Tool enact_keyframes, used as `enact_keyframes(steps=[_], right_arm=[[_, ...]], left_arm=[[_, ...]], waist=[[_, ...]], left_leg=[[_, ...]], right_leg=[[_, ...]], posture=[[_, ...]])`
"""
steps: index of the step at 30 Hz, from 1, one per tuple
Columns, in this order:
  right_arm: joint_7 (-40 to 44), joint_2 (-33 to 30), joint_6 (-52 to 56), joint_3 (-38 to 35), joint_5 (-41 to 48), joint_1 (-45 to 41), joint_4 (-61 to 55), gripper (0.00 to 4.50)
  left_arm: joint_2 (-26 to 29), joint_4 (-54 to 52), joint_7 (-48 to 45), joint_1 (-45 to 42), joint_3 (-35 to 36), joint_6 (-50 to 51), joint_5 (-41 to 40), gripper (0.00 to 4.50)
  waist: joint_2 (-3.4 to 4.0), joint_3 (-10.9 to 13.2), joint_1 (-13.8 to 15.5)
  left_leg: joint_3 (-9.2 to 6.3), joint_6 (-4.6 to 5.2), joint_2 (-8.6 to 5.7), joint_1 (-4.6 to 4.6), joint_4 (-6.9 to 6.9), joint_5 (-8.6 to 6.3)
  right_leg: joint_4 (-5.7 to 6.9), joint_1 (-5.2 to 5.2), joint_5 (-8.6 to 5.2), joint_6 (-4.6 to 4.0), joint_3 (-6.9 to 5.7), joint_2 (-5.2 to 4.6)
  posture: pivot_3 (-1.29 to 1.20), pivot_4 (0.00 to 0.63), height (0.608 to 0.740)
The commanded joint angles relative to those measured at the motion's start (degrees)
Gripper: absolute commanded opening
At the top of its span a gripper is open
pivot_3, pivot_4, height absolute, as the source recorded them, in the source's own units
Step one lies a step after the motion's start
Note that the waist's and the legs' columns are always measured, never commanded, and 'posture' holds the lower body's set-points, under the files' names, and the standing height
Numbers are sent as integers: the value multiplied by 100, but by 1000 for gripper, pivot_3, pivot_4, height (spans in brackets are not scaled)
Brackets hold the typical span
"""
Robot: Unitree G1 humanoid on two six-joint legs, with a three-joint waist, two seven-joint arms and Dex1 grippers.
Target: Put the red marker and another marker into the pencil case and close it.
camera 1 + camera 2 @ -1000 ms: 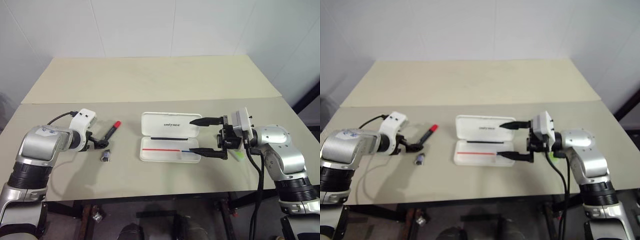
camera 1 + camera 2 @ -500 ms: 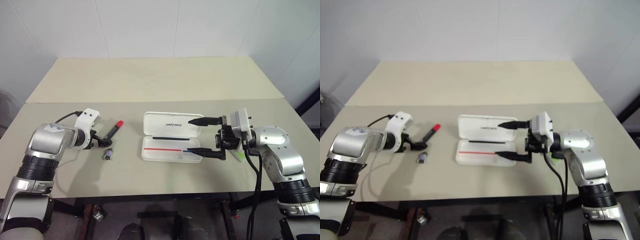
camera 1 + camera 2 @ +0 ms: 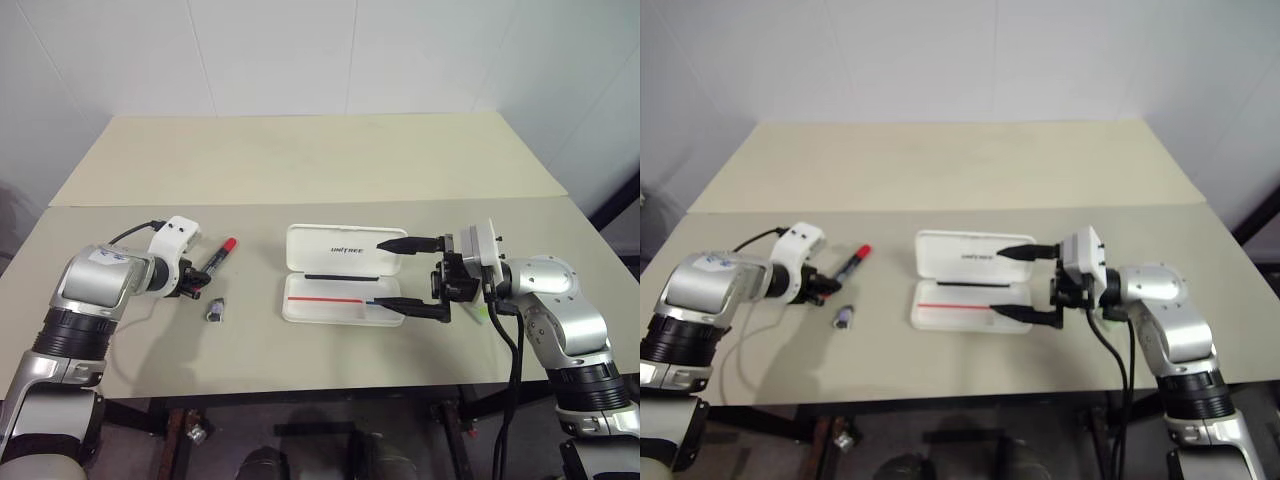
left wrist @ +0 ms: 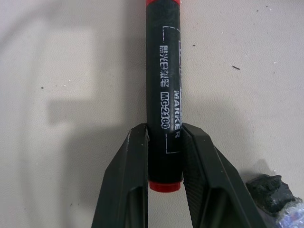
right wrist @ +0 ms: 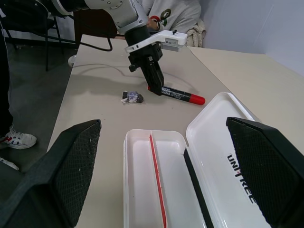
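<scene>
While the head views put the left gripper at the near end of the red marker, the left wrist view settles the grip: both black fingers press against the dark barrel at its tail end, so the jaws are pinching the marker. That view also reads white lettering on the barrel, "MARKER" among it, and catches the small dark grey stub just beside one finger. The marker lies on the table toward its left edge, red cap pointing away toward the far edge.

The pencil case sits open near the middle of the near half of the table, lid lying flat with "UNITREE" facing up, red stripe along the tray. The right gripper hovers at the case's right end, jaws spread wide, one finger over the lid, the other over the tray.

The head view shows a sliver of the light-green marker behind the right gripper, near the table's right edge.

The right wrist view looks across the case at the left gripper on the marker, stub just beside it; a person's shoe shows on the floor beyond the table edge.
</scene>
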Motion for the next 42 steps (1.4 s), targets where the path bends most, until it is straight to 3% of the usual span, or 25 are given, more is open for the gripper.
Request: enact_keyframes(steps=[1, 3, 13, 19, 27, 36, 42], right_arm=[[-31, 23, -96, -93, 19, -105, -105, 4500], [-24, 23, -101, -85, -1, -120, -79, 4500], [76, -14, -153, -110, -100, -237, 220, 4500], [154, -90, -231, -164, -188, -259, 442, 4500], [89, -288, -277, -325, -236, -129, 483, 4500], [-218, -486, -130, -579, -176, 364, -4, 4500], [-389, -585, -30, -745, -141, 684, -312, 4500]], left_arm=[[130, -264, -250, 168, -15, -397, -13, 589], [287, -534, -493, 320, -46, -943, 11, 589], [236, -1323, -923, 1147, 1471, -2585, -596, 589], [396, -2166, -2130, 1705, 1884, -3151, -1472, 589], [595, -2393, -3278, 1400, 924, -3752, -1432, 589], [-55, -1122, -3699, -114, -575, -4481, -453, 589], [-451, -151, -3785, -787, -1137, -4861, 236, 589]], waist=[[0, 0, 0], [0, 0, -15], [-2, 1, -41], [-2, 1, -37], [-2, 1, -20], [-2, 1, -25], [-2, 1, -24]], left_leg=[[2, 0, 0, 0, 0, -1], [3, 0, 1, 0, 0, -1], [14, 1, 8, 0, -11, -4], [24, 5, 10, -1, -11, -8], [49, 6, 5, 0, -10, -10], [68, -1, 9, -3, -10, -12], [73, -4, 15, -3, -8, -14]], right_leg=[[0, 0, 0, 0, 0, -2], [0, -1, 0, 0, -2, -2], [-7, -8, -1, -1, -4, -15], [-13, -9, 0, -1, -3, -17], [-18, -8, 0, 0, -1, -12], [-27, -7, 0, 2, 10, 21], [-29, -9, -1, 3, 13, 29]], posture=[[0, 150, 740], [0, 150, 740], [0, 150, 740], [0, 150, 740], [0, 150, 740], [0, 150, 740], [0, 150, 740]])
